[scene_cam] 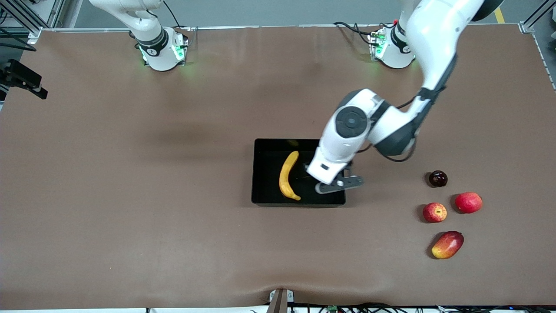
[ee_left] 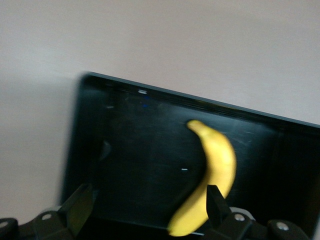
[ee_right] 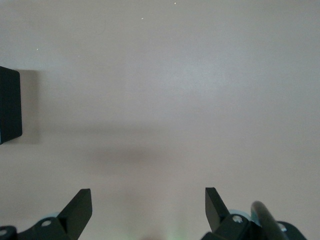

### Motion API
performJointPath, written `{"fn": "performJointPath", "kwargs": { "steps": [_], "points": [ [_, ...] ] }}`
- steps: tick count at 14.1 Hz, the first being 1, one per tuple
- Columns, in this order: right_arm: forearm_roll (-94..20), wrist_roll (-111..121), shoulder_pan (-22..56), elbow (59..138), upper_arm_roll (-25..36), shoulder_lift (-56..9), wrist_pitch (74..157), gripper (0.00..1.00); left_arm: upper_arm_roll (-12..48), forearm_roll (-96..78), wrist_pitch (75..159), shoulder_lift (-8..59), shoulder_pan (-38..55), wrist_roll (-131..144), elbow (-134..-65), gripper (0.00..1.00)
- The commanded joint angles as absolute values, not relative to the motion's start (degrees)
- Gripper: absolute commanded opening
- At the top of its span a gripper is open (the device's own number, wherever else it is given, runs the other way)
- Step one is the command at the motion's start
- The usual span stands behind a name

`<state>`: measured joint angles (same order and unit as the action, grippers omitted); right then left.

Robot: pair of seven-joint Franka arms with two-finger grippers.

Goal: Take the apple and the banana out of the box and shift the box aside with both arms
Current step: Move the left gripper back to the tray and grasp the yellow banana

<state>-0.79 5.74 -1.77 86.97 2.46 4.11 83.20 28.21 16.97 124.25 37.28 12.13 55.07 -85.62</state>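
Note:
The yellow banana (scene_cam: 289, 176) lies inside the black tray (scene_cam: 260, 174), apart from my left gripper (scene_cam: 310, 171). That gripper hangs open and empty over the tray's end toward the left arm. In the left wrist view the banana (ee_left: 215, 170) lies on the tray floor (ee_left: 130, 150), below my open left gripper (ee_left: 148, 205). The small red apple with yellow streaks (scene_cam: 435, 212) sits on the table toward the left arm's end. My right gripper (ee_right: 148, 205) is open over bare table, with a tray corner (ee_right: 9, 105) at the edge of its view; it shows at the left edge of the front view.
Next to the apple lie a plain pinkish-red round fruit (scene_cam: 468, 202), a dark round fruit (scene_cam: 438, 178) and an oval red-yellow mango (scene_cam: 448, 244). The brown table cover (scene_cam: 130, 195) spreads toward the right arm's end.

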Motion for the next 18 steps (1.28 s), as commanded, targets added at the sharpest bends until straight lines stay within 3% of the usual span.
{"fn": "performJointPath", "kwargs": {
  "steps": [1, 9, 13, 16, 18],
  "points": [
    [-0.70, 6.15, -1.67, 86.49, 2.46, 4.04, 82.97, 1.00, 26.38, 18.11, 130.06, 41.21, 15.37, 57.21, -84.46, 1.00],
    [-0.62, 6.33, -1.41, 86.40, 2.37, 2.90, 83.23, 1.00, 23.04, 18.19, 137.63, 50.27, 21.61, 56.78, -80.07, 1.00],
    [-1.40, 6.24, -1.05, 86.40, 2.37, -2.28, 83.32, 1.00, 15.92, 18.02, 141.57, 52.29, 28.20, 57.56, -79.98, 1.00],
    [-0.80, 6.33, -0.79, 86.40, 2.46, -4.13, 83.23, 1.00, 15.56, 18.11, 144.75, 54.58, 29.09, 57.57, -79.98, 1.00],
    [-0.79, 6.33, -1.31, 86.31, 2.46, -4.48, 83.50, 1.00, 15.47, 18.19, 144.76, 54.93, 29.44, 57.31, -80.07, 0.47]
  ]
}}
